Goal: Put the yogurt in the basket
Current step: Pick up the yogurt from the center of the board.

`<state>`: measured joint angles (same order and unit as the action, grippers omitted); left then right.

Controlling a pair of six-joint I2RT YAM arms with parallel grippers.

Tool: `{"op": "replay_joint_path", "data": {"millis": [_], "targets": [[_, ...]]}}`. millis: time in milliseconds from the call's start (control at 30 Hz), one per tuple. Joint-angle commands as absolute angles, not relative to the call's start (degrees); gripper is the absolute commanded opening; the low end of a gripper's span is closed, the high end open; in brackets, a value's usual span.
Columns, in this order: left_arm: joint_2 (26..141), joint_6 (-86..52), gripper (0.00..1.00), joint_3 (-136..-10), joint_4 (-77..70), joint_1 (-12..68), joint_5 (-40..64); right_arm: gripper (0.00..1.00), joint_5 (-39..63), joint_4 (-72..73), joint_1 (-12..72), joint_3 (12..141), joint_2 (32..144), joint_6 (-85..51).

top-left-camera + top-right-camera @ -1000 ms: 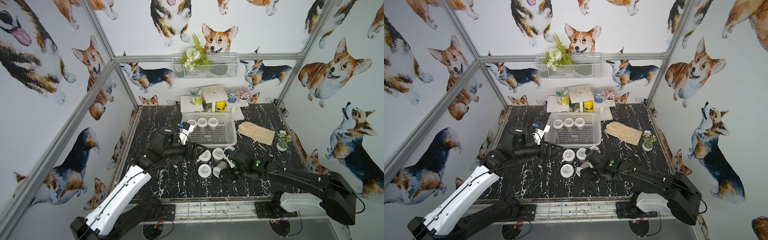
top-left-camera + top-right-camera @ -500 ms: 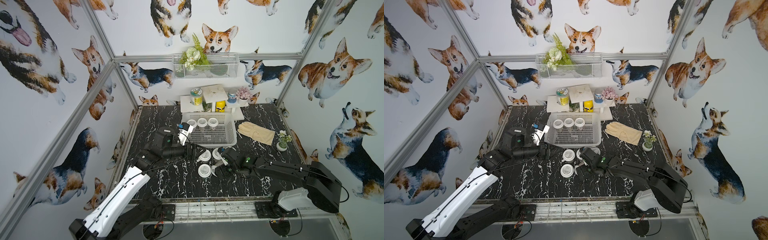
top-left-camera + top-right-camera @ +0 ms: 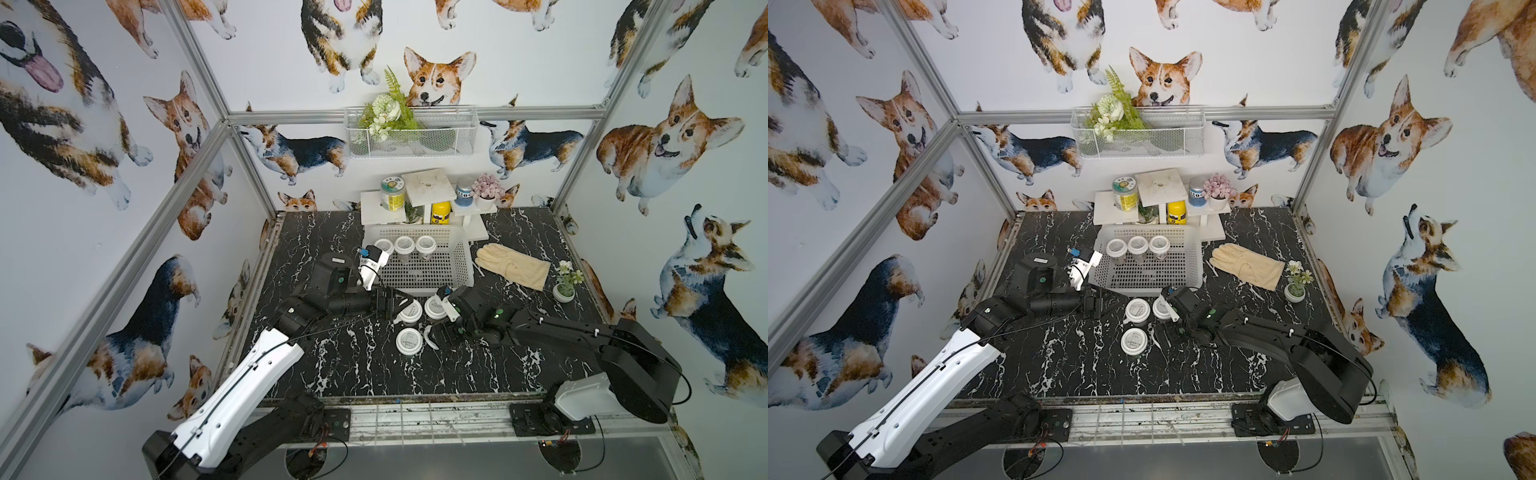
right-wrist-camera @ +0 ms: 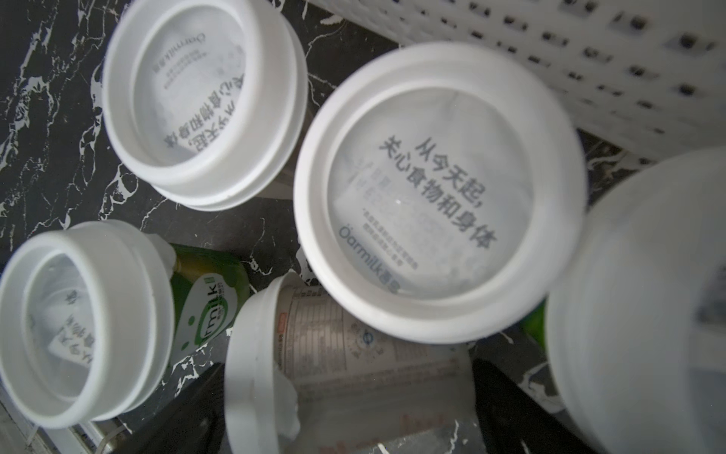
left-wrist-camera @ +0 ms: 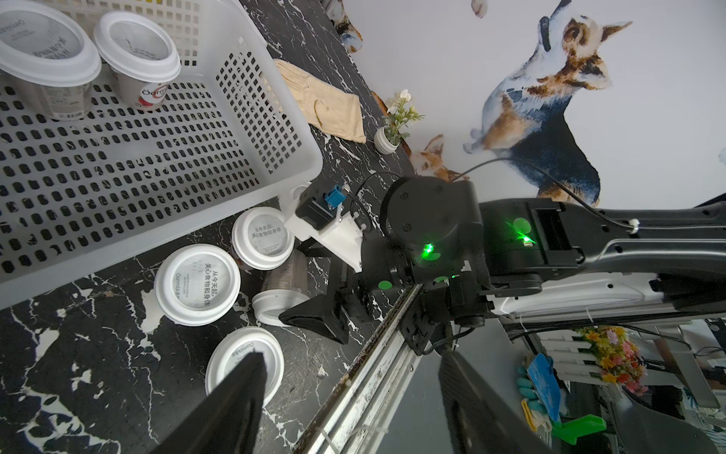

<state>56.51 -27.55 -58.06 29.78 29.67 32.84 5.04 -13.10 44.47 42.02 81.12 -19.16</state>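
The white slotted basket (image 3: 461,266) (image 3: 1194,257) (image 5: 275,129) holds three upright yogurt cups (image 3: 404,244) (image 3: 1138,245) along its far side. More white-lidded yogurt cups (image 3: 409,340) (image 3: 1137,309) (image 5: 196,283) (image 4: 436,188) stand on the black marble in front of it. One yogurt cup (image 4: 353,353) (image 5: 279,291) lies on its side. My right gripper (image 4: 345,405) (image 3: 432,336) is open, with a finger on each side of this cup. My left gripper (image 5: 349,377) (image 3: 399,307) hovers open and empty beside the standing cups, one finger (image 5: 239,393) above a lid.
A beige glove (image 3: 513,264) and a small potted plant (image 3: 565,286) lie right of the basket. A white stand (image 3: 428,187) with a jar and a yellow bottle sits behind it. The metal front rail (image 5: 377,353) runs close to the nearest cup.
My right arm has slid left toward the cups and now straddles the fallen one. The left arm and its jaws have stayed as they were.
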Motion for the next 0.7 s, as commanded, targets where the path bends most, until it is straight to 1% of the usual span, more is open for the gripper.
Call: {"op": "replay_joint_path", "data": {"millis": [0,133,167,233,433,667], "targets": [[56.81,-27.00,0.75,-58.40,28.58,29.71,32.96,0.98,6.88,-11.06,44.39,41.67,81.76,-18.37],[56.85,-27.31,0.75,-58.39,28.21,29.64,32.94,0.89,7.71,-10.94,44.38,40.80,80.89,-19.06],[56.77,-27.27,0.75,-58.45,28.20,29.68,32.88,0.84,7.73,-11.14,44.39,40.55,80.35,-19.31],[56.65,-27.41,0.75,-58.53,28.08,29.66,32.86,0.82,7.68,-11.72,44.41,40.05,79.08,-19.90],[55.93,-27.75,0.75,-58.69,27.51,29.70,32.43,0.81,8.16,-15.59,44.38,39.30,73.43,-22.22],[55.04,-27.44,0.75,-59.79,26.50,30.77,31.10,0.84,12.72,-20.80,43.68,40.54,63.04,-25.96]]}}
